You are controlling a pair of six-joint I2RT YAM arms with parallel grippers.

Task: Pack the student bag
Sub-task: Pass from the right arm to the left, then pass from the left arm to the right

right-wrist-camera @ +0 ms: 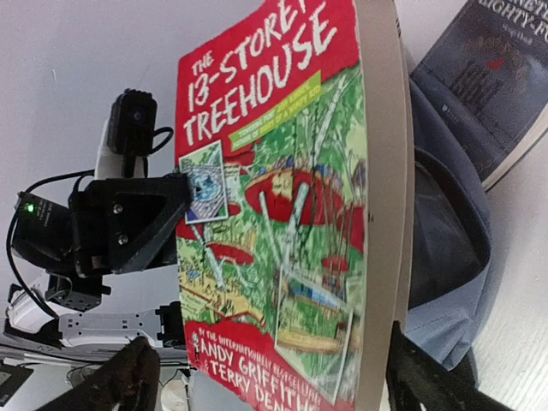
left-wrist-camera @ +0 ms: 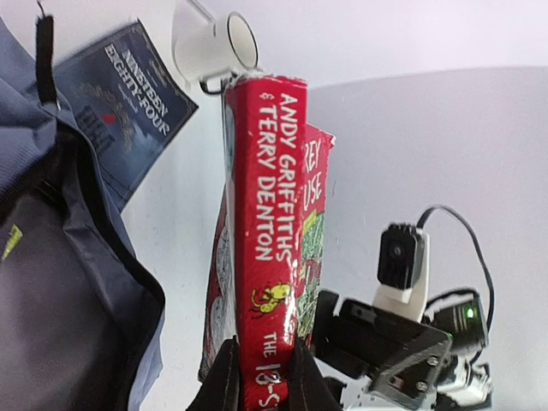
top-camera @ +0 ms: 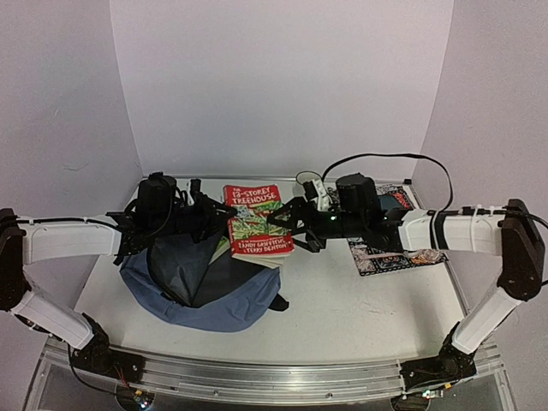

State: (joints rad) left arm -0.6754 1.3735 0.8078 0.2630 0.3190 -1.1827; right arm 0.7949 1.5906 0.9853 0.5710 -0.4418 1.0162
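Table (top-camera: 360,308): one bag (top-camera: 214,310), one red book (top-camera: 255,224)

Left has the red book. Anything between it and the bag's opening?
Nothing visible does. The student bag gapes open right beside the red book, pinched at its spine by the left gripper. The open right gripper straddles the book's other edge, away from the bag.

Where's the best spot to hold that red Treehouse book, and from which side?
At the spine, pinching both covers, coming from the left, where the student bag lies. The red book is thin and stiffest there, and the left gripper holds it that way.
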